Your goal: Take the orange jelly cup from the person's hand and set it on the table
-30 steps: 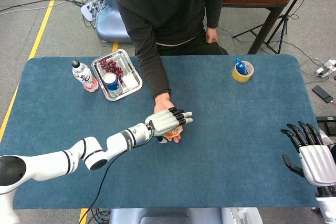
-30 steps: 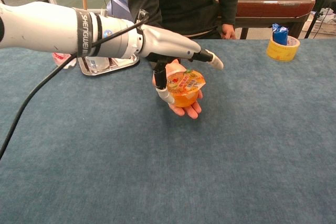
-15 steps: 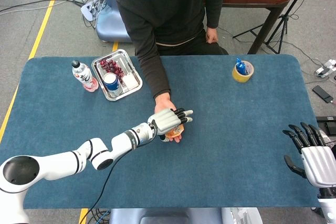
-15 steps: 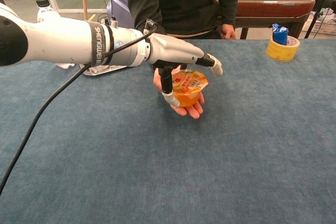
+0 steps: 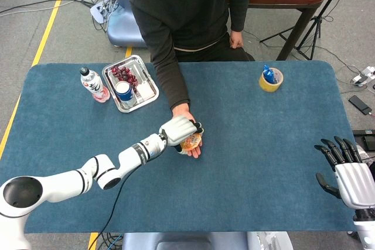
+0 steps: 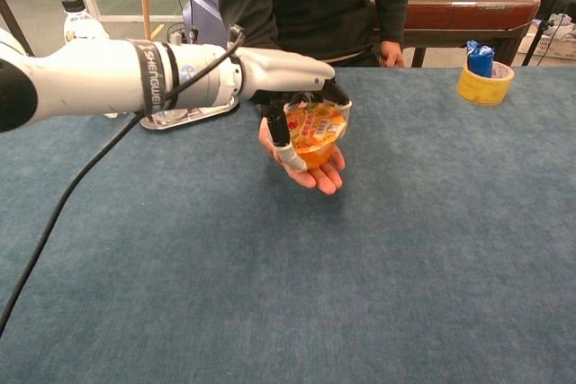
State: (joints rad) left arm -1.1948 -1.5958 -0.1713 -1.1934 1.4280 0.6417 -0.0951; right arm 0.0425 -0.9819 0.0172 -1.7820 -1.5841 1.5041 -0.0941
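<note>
The orange jelly cup [image 6: 314,137] sits in the person's hand [image 6: 306,164], which is held palm up low over the blue worktop [image 6: 405,249], near its middle. The left hand [image 6: 292,87] of the robot is over the cup from above, and its fingers [image 6: 335,92] are curled down around the rim on the far side while the thumb [image 6: 281,143] presses on the near wall, so it grips the cup; in the head view much of the cup's lid shows beside this hand [image 5: 177,129]. I judge that the grasp is just made and the lift is not yet begun. To do this step well, the hold should be firm but not crushing, because such a cup has thin walls and a foil lid that will bend easily. It seems best to raise the cup straight up from the palm, keep it level, then carry it sideways to a bare part of the worktop and lower it until the base is flat before letting go. The right hand [image 5: 350,177] rests well apart at the right edge, fingers spread and holding nothing.
</note>
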